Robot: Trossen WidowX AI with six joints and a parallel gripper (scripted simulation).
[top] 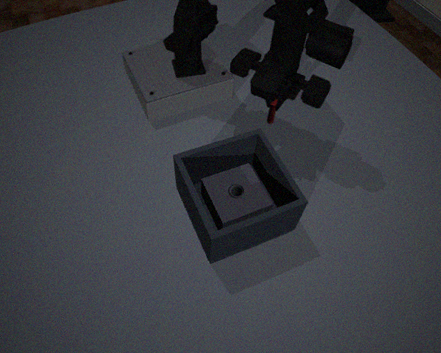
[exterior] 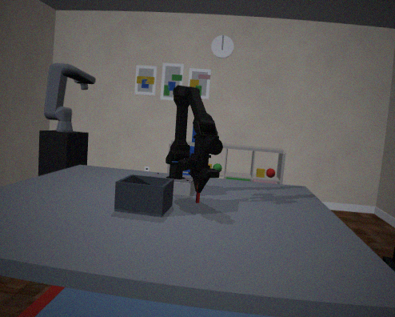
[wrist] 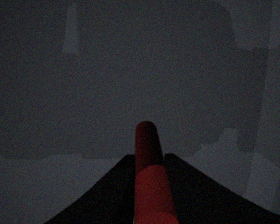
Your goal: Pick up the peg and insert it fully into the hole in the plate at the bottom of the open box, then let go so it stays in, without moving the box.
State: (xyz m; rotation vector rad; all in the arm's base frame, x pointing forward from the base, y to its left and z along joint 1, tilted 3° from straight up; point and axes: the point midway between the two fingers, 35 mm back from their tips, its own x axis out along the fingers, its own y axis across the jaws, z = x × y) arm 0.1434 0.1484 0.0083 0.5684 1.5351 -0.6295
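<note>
Gripper point(top: 274, 102): clamped on upper end of peg point(top: 272, 114), upright, just behind box point(top: 248, 231), apart from it. Peg likely light, rigid, smooth; grip high, lower end free for hole point(top: 235, 190).

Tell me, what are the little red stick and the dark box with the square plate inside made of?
Hard to say for sure. The peg, clamped in the gripper, looks like smooth matte red plastic, uniform and without shine. The box appears as dull dark-grey plastic or painted metal with flat, sharp-edged walls. Its plate is lighter grey, equally matte.

Pincer point(top: 274, 102) grips upright red peg point(top: 272, 114) beside box point(top: 248, 231).
</note>
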